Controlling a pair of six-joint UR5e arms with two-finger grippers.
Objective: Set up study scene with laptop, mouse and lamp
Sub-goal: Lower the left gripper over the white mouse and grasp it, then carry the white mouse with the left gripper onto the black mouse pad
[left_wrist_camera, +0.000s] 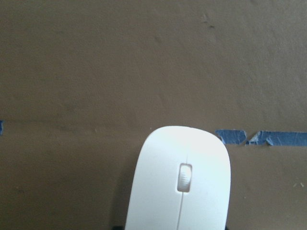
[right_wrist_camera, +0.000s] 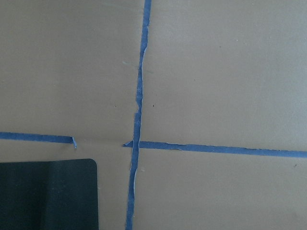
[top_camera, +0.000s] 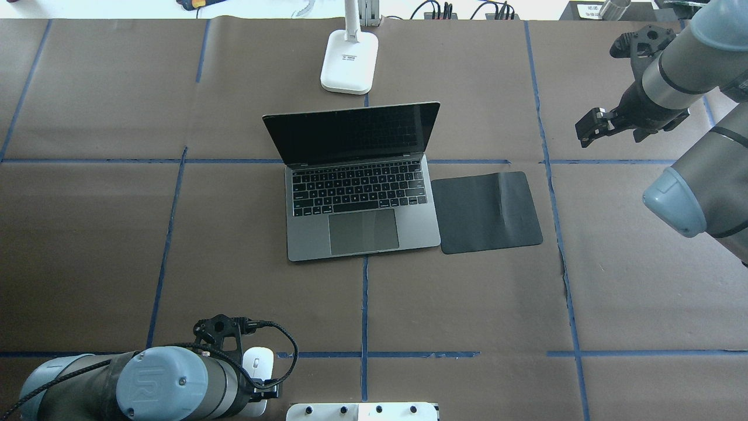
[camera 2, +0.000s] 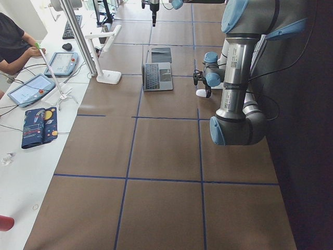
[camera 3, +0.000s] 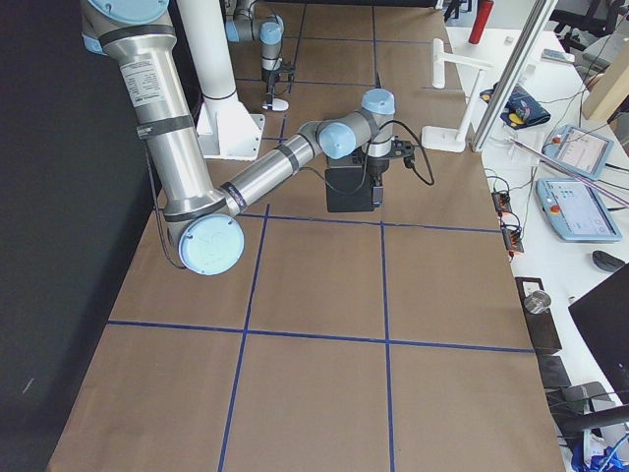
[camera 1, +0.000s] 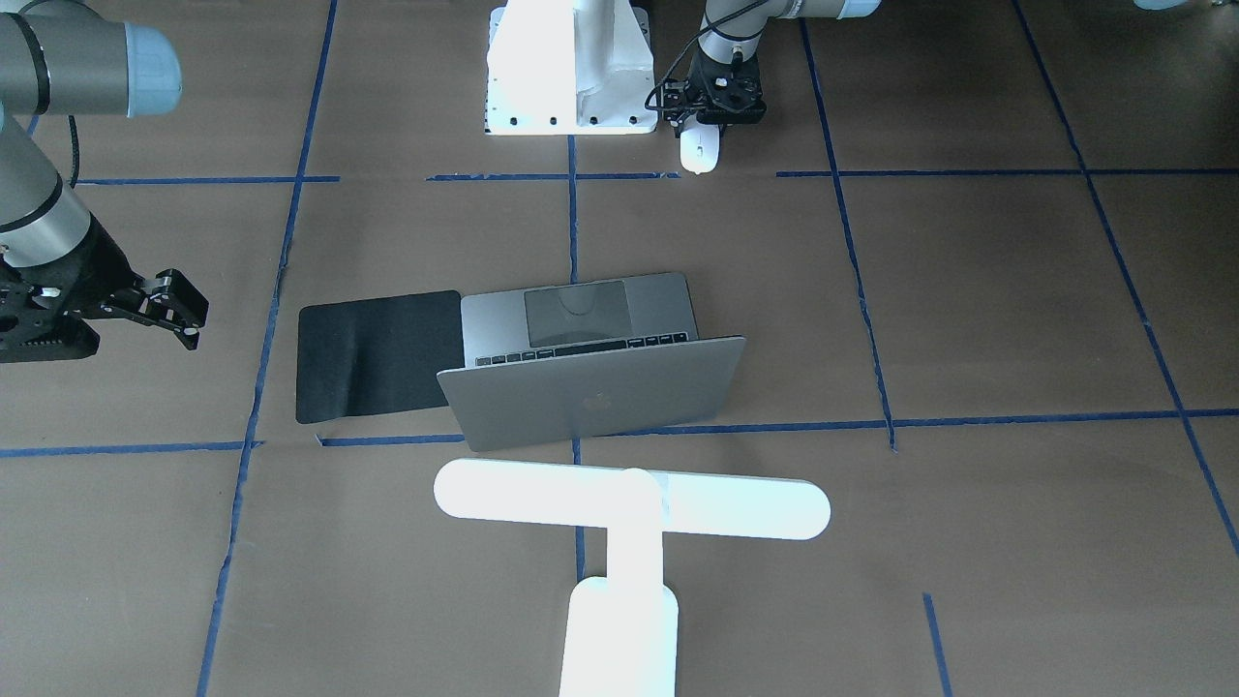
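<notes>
The left gripper hangs over the rear of the mouse at the table's near edge. Its fingers have closed on the mouse and grip it. The right gripper, fingers apart, hovers right of the black mat. The open laptop sits mid-table, with the lamp beyond it, its base in full view.

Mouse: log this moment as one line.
left gripper gripping mouse | right gripper open | laptop open | lamp beyond laptop

Brown table, blue tape lines
</notes>
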